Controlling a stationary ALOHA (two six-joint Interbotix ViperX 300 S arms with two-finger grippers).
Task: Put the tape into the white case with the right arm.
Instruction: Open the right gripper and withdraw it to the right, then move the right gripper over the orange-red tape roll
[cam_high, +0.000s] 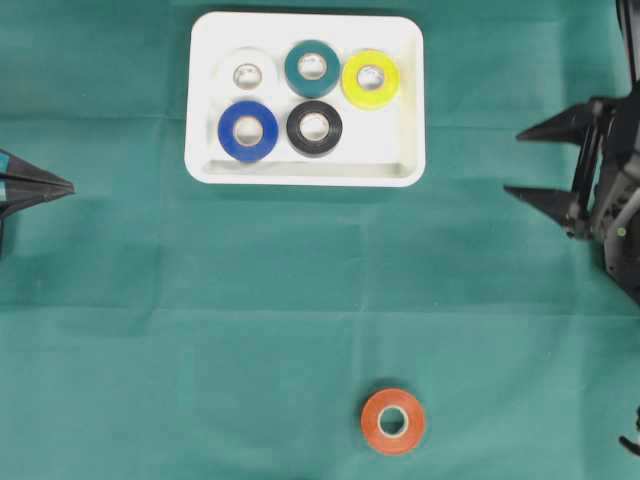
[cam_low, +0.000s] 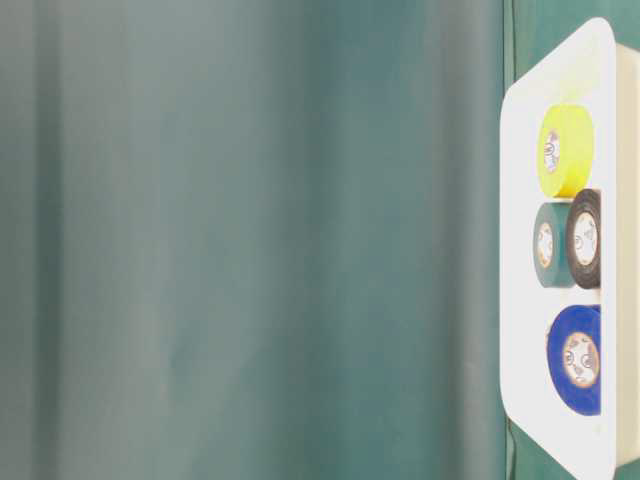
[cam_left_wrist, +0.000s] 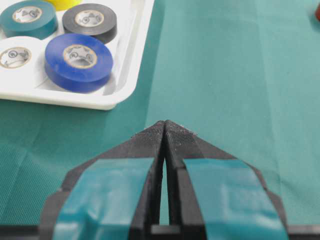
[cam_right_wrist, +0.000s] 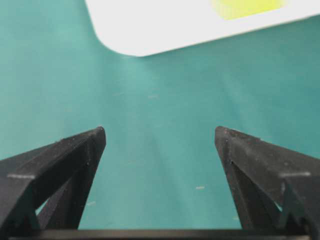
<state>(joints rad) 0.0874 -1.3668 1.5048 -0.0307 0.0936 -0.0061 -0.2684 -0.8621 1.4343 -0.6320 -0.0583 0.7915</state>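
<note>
The right arm's black lattice claw (cam_high: 535, 160) is standing wide open and empty, ready for the orange tape roll (cam_high: 393, 421) that is lying on the green table (cam_high: 150, 350), well apart from the shallow white plastic case (cam_high: 405, 60), while the closed left claw (cam_high: 62, 187) is resting aside.

Two grippers at opposite edges, one spread wide, one closed.

The right gripper (cam_high: 518, 160) enters from the right edge of the overhead view on its black lattice frame, its two pointed fingers (cam_high: 545, 128) aimed leftward and standing far apart with nothing between them; its wrist view shows the same wide gap (cam_right_wrist: 160, 137). The left gripper (cam_high: 66, 187) pokes in from the left edge, its teal-marked fingers (cam_left_wrist: 145, 140) pressed together to a single point, empty, aimed toward the middle.
</note>
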